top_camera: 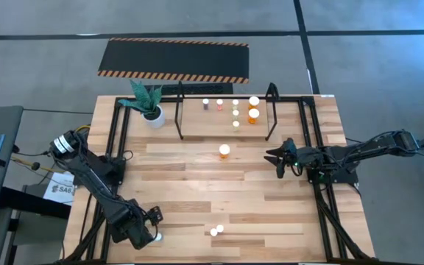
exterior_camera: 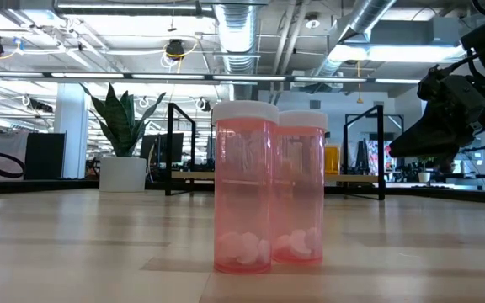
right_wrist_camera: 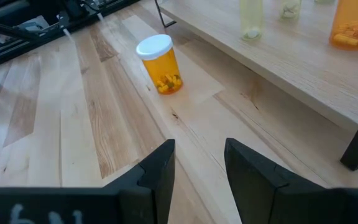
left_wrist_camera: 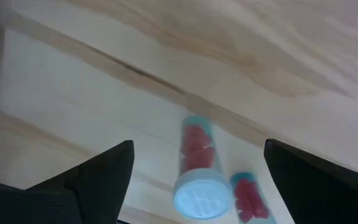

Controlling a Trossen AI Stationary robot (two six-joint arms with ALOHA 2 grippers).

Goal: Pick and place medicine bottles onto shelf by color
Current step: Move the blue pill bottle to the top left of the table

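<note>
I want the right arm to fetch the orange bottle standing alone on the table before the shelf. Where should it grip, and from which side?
Probably the orange bottle is best gripped around its round body, just under the white cap. It stands upright and alone, with bare wood around it. The right tool already faces it, so a level approach from that side, fingers straddling the body, looks simplest.

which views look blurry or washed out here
Left wrist view: soft throughout, the bottle between the left pincer's open fingers smeared. Low view: two pink bottles sharp up close, bright ceiling lights glaring behind. Right wrist view: crisp on the orange bottle. High view: evenly lit, bottles tiny.
</note>
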